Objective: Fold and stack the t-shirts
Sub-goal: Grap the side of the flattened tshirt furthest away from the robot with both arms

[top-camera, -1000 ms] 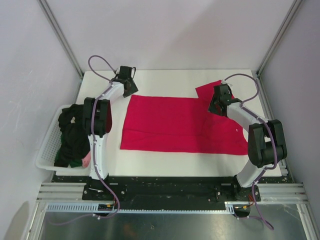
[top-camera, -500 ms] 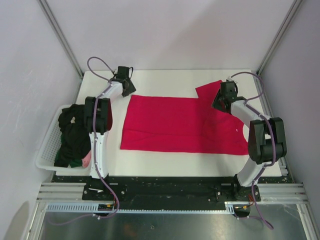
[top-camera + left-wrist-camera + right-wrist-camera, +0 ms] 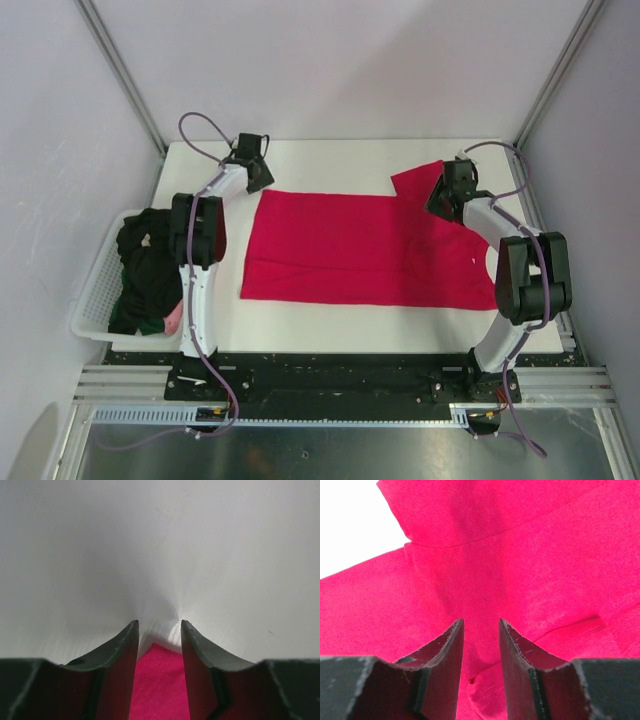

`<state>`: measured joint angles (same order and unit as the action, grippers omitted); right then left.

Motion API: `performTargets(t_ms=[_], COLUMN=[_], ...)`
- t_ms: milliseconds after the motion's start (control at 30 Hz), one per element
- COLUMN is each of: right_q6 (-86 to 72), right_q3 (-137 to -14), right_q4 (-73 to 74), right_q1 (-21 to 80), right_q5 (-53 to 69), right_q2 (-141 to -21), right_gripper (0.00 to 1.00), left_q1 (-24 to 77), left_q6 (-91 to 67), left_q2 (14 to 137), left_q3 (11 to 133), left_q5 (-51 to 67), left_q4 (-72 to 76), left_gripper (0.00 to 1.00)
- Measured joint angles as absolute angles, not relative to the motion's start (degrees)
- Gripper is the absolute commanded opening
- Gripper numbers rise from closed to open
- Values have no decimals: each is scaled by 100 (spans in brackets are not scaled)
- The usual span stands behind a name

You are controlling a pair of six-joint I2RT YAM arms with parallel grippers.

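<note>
Left claw (image 3: 159, 626) and right claw (image 3: 480, 623), both parted and empty, sit at the far-left corner and far-right sleeve seam of the red shirt (image 3: 350, 250), seemingly to pinch its far edge for a fold. The shirt lies flat on the white table (image 3: 330, 160). A dark shirt (image 3: 145, 270) fills the basket (image 3: 92, 295) off the table's left edge, with pale walls (image 3: 350, 70) around.

Corner of red t-shirt (image 3: 159, 682) within parted tool (image 3: 159, 625)

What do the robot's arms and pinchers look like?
Both arms, the left arm and the right arm, are white tubes with chunky black joints. A thin purple cable loops along each. The left gripper and right gripper each have two dark, pointed fingers.
</note>
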<state>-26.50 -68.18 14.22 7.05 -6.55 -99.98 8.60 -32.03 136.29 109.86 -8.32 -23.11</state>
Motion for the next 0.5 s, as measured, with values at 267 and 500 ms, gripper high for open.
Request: performTargets(t_ms=[267, 500], right_q6=[-2655, -2663], right_q3=[-7022, -7258], right_q4=[1420, 1422], right_q1=[648, 589], right_q5=[-650, -561], right_q2=[-10066, -10309], right_gripper=[38, 39], left_q1=[921, 926], left_q6=[-3142, -3142], left_q2=[13574, 13517], left_q3=[10857, 10735], left_q5=[-836, -858], left_q4=[-2204, -2182], left_gripper=[37, 19])
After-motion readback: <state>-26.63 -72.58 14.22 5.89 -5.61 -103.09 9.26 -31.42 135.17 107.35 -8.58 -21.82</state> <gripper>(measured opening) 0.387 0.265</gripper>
